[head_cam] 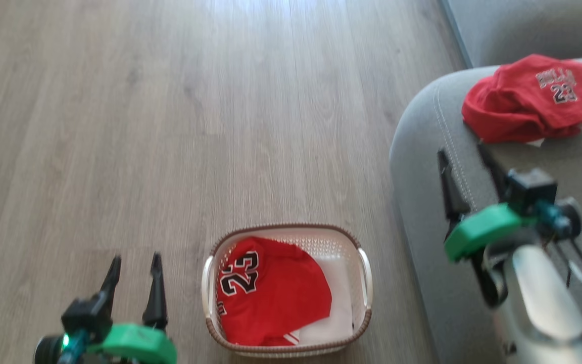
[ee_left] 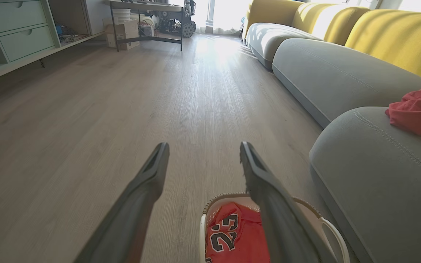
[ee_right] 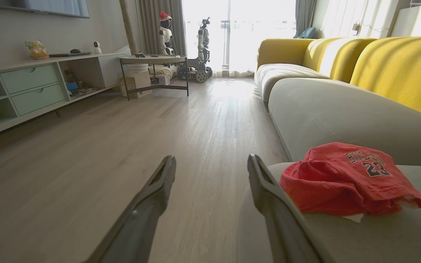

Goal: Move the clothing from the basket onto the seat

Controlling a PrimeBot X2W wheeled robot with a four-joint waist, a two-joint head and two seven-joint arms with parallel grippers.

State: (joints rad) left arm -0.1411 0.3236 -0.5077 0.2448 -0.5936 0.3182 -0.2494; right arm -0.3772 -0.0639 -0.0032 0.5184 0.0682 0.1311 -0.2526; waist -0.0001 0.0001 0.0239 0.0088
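A cream basket (head_cam: 364, 275) (ee_left: 327, 223) with a brown rim stands on the wood floor and holds a red garment marked "23" (head_cam: 271, 293) (ee_left: 234, 235). A second red garment, lettered "BULLS 23" (head_cam: 531, 98) (ee_right: 345, 179) (ee_left: 418, 111), lies crumpled on the grey seat (head_cam: 422, 167) (ee_right: 378, 233) (ee_left: 371, 171). My left gripper (head_cam: 135, 265) (ee_left: 203, 148) hangs open and empty over the floor, left of the basket. Open too, with nothing between its fingers, my right gripper (head_cam: 463, 151) (ee_right: 212, 160) hovers above the seat's rounded edge, just short of the garment there.
More grey sofa cushions (ee_right: 334, 109) with yellow backs (ee_right: 400, 69) run along the right. A low cabinet with pale green drawers (ee_right: 31, 87) lines the left wall. At the far end stand a small table (ee_right: 154, 60) and other robots (ee_right: 201, 47).
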